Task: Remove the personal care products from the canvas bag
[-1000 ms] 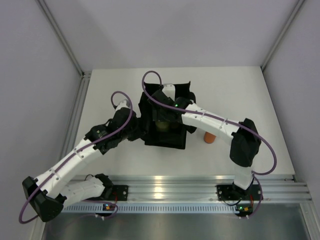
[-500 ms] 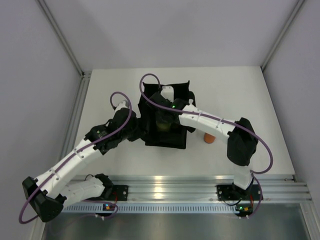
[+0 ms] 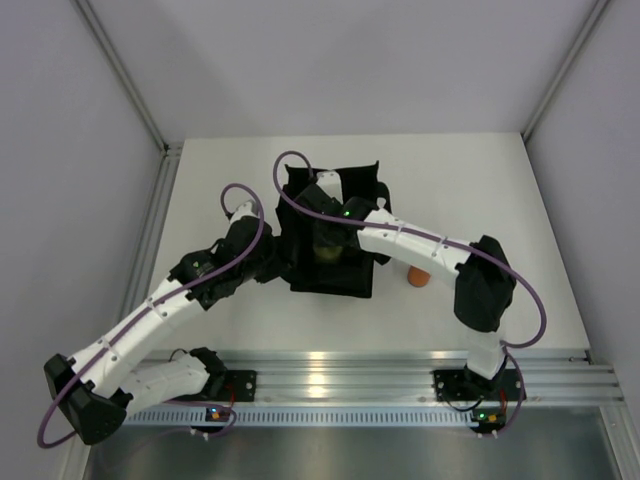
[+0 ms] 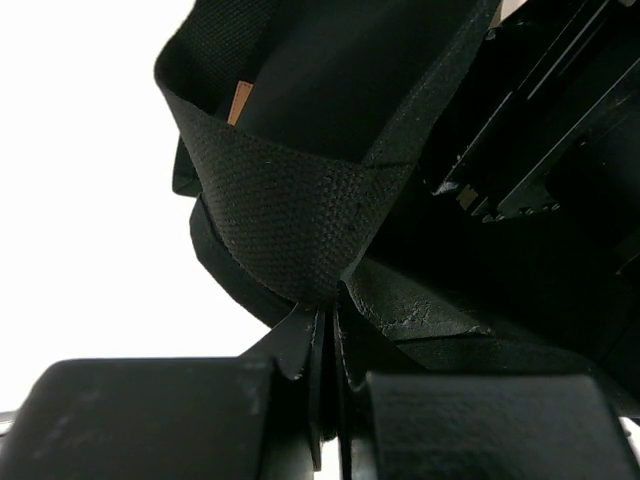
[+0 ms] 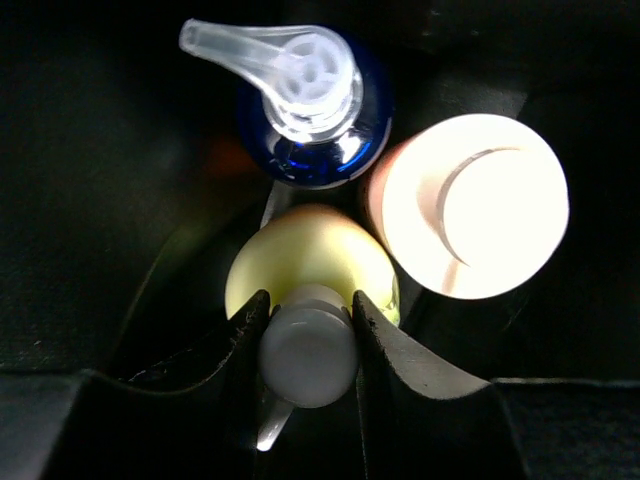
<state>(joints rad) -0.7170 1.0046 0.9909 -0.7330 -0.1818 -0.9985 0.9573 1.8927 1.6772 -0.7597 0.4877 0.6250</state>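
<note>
The black canvas bag (image 3: 331, 281) stands open at mid-table. My right gripper (image 5: 308, 320) reaches down inside it and is shut on the white top (image 5: 308, 358) of the rounded yellow-green bottle (image 5: 305, 258). Beside that bottle in the bag stand a beige cylinder with a beige cap (image 5: 470, 205) and a blue bottle with a clear pump (image 5: 318, 140). An orange bottle (image 3: 419, 276) lies on the table just right of the bag. My left gripper (image 4: 328, 322) is shut on the bag's left rim fabric (image 4: 300, 220), seen in the top view as the left gripper (image 3: 276, 262).
The white table (image 3: 470, 190) ends at grey walls behind and at both sides. A metal rail (image 3: 400, 375) with the arm bases runs along the near edge. The right arm (image 3: 420, 245) spans over the bag's right rim.
My right gripper has closed its fingers on the yellow-green bottle's white top and sunk slightly into the bag. The left gripper has kept its hold on the bag rim.
</note>
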